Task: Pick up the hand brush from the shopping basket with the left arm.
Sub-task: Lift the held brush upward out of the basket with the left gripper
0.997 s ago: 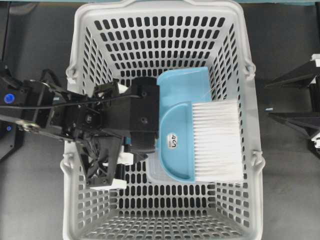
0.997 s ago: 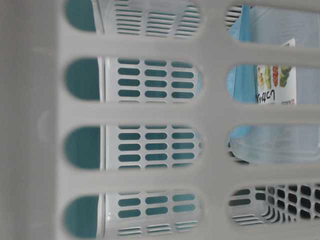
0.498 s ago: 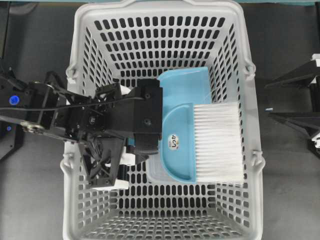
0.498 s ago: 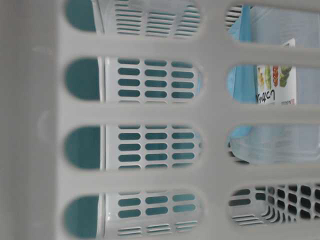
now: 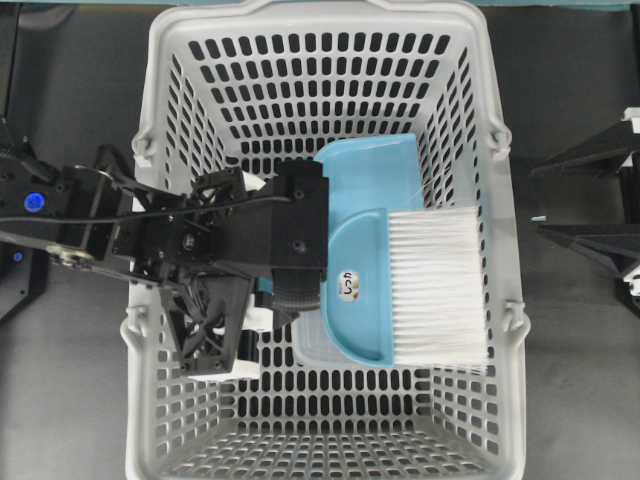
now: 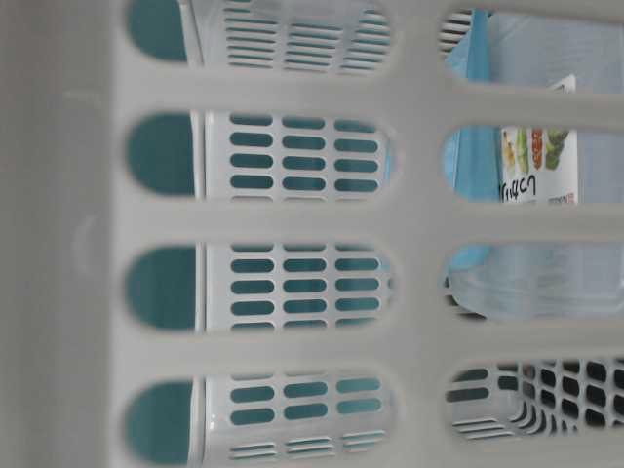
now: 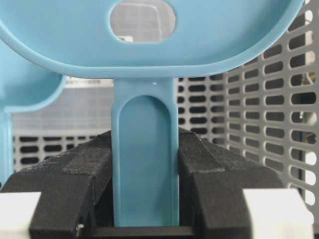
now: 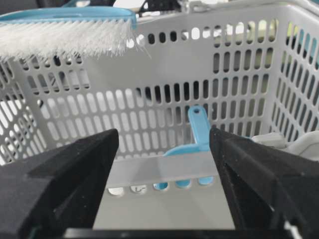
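Observation:
The hand brush [image 5: 355, 290] has a blue half-round head and white bristles [image 5: 435, 285] pointing right. It is held above the floor of the light-grey shopping basket [image 5: 150, 100]. My left gripper [image 5: 312, 262] is shut on its thin handle; the left wrist view shows both black fingers pressed against the handle [image 7: 144, 159], with the left gripper [image 7: 144, 174] below the head. In the right wrist view the bristles [image 8: 65, 32] hang near the basket's rim height. My right gripper [image 5: 565, 205] is open and empty outside the basket, and its wrist view shows it [image 8: 164, 174] facing the basket wall [image 8: 224, 74].
A blue dustpan [image 5: 370, 175] lies in the basket under the brush, its handle [image 8: 199, 127] showing through the wall. A clear plastic container [image 5: 310, 350] with a label [image 6: 536, 166] lies beneath. The basket wall [image 6: 292, 219] fills the table-level view.
My left arm has shifted slightly to the right with the brush held in it. The right arm has not moved.

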Controlling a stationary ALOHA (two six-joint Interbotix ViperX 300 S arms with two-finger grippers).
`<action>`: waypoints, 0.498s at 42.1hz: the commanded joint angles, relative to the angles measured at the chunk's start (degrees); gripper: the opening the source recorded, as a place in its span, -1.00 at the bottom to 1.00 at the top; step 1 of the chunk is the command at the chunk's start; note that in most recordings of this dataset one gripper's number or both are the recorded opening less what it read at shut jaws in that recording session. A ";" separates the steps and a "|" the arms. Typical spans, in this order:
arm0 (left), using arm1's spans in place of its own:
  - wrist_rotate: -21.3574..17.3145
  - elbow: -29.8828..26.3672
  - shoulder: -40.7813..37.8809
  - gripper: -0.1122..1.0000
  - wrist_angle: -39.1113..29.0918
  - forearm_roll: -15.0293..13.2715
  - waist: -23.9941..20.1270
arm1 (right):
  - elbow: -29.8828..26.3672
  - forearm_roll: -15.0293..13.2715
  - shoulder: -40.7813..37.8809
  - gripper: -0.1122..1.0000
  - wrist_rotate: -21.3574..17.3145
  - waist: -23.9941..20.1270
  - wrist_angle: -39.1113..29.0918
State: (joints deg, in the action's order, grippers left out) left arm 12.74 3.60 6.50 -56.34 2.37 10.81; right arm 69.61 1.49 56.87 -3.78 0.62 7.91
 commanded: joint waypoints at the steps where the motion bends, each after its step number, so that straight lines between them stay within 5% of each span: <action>1: -0.09 -0.79 0.53 -0.36 0.44 0.18 0.00 | -0.44 0.18 -0.26 0.47 -0.09 0.09 0.53; 21: -0.18 -0.53 -0.53 -0.36 0.35 0.26 0.00 | -0.44 0.18 0.26 0.47 -0.09 0.09 0.35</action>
State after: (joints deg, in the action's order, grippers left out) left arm 12.66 3.69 5.36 -56.34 2.37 10.81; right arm 69.61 1.49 57.30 -3.78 0.62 7.91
